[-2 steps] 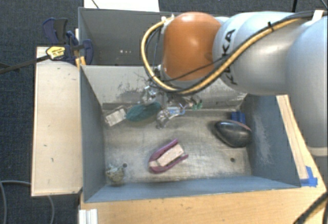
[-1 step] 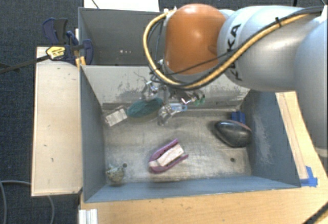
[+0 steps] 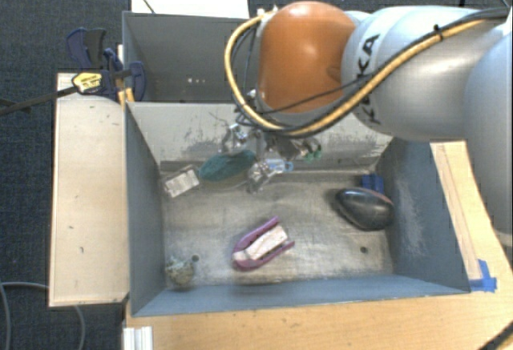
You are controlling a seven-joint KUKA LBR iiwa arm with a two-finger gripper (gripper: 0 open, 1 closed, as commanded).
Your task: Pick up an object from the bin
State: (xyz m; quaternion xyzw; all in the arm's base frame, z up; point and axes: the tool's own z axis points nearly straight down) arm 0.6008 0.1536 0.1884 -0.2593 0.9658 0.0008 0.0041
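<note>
We are viewing the bin (image 3: 148,204) from above, with the arm (image 3: 433,76) entering from the right. The orange cover (image 3: 300,60) and the looped cable (image 3: 229,68) at the wrist are hiding much of the back wall and the upper part of the gripper (image 3: 263,166).

The gripper is sitting low against the back of the bin floor, left of centre. Its metal parts are merging with the wall behind them, so we are unable to tell whether it is open or closed.

A teal rounded object (image 3: 220,169) is lying just beside the gripper on its left, at the foot of the back wall. Its right end is running under the gripper, and we cannot tell whether the two are touching.

A clear packet (image 3: 180,182) is lying near the teal object, further left. A purple and pink item (image 3: 260,244) is lying in the middle of the floor, well apart from the gripper. A dark grey mouse-shaped object (image 3: 365,208) is resting at the right side, with a small blue piece (image 3: 370,182) partly hidden behind it. A greenish lump (image 3: 182,271) is sitting in the front left corner; its kind is hard to make out.
</note>
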